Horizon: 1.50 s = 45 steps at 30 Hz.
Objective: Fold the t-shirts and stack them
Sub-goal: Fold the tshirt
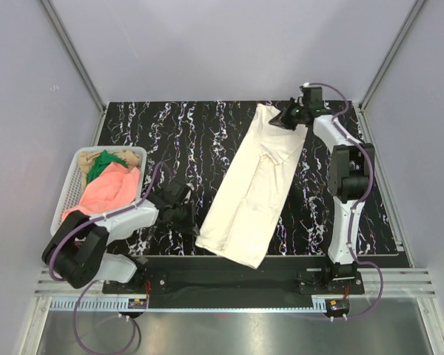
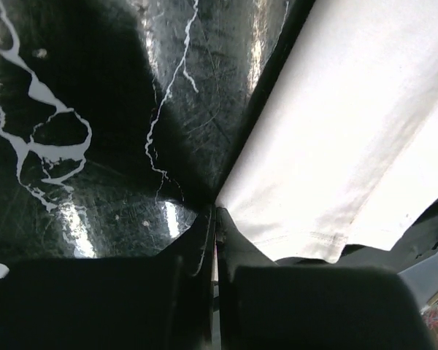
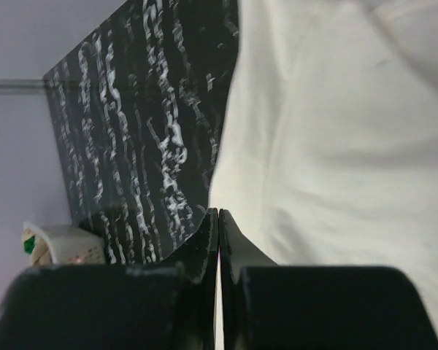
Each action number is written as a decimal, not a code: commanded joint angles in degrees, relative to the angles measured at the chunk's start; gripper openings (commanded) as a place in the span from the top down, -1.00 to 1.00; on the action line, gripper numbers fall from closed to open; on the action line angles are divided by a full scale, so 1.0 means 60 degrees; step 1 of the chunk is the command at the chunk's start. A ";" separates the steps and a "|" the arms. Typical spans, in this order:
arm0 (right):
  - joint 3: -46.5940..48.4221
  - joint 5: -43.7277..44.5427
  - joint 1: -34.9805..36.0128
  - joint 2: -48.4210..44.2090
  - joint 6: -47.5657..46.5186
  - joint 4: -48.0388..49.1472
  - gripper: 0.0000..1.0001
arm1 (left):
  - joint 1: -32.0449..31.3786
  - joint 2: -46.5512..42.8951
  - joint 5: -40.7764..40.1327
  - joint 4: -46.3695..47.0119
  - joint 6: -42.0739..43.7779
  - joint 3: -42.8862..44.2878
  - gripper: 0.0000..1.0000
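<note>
Lab test cell, plain grey walls [image 1: 229, 44], aluminium frame rails [image 1: 74, 55], black marbled table [image 1: 177, 133]

Long cream t-shirt [image 1: 255, 185] lies diagonally

Black marbled table [image 1: 177, 126]: cream t-shirt [image 1: 255, 185], basket [image 1: 65, 201]
</note>
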 commanded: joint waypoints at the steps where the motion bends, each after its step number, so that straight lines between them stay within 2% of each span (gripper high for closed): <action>1: -0.0777 -0.0984 0.0428 0.0072 0.1184 0.2255 1.00 | -0.0057 -0.0801 0.0160 0.0042 -0.0303 -0.0909 1.00; 3: -0.0911 -0.1424 0.0676 0.0422 0.1741 0.3510 1.00 | -0.0086 -0.1357 0.0351 0.0159 -0.0625 -0.1218 1.00; 8: -0.0239 -0.2320 0.1175 0.1419 0.2226 0.4427 1.00 | -0.0160 -0.2077 0.0791 0.0233 -0.0963 -0.1702 1.00; 14: 0.0684 -0.2057 0.1264 0.2445 0.2592 0.4091 1.00 | -0.0233 -0.2312 0.0938 0.0233 -0.1183 -0.1790 1.00; 21: 0.2206 -0.1632 0.1323 0.3879 0.2227 0.2424 1.00 | -0.0525 -0.2561 0.0981 0.0233 -0.1578 -0.2025 1.00; 26: 0.2647 -0.1148 0.1323 0.4116 0.1978 0.1558 1.00 | -0.0657 -0.2796 0.1040 0.0189 -0.1681 -0.2128 1.00; 35: 0.3497 -0.1002 0.1323 0.4116 0.1626 0.1117 0.99 | -0.0731 -0.2898 0.1040 0.0189 -0.1740 -0.2171 1.00; 45: 0.5489 -0.0579 0.1323 0.5712 0.2562 0.1073 1.00 | -0.0833 -0.3133 0.0777 0.0262 -0.1974 -0.2333 1.00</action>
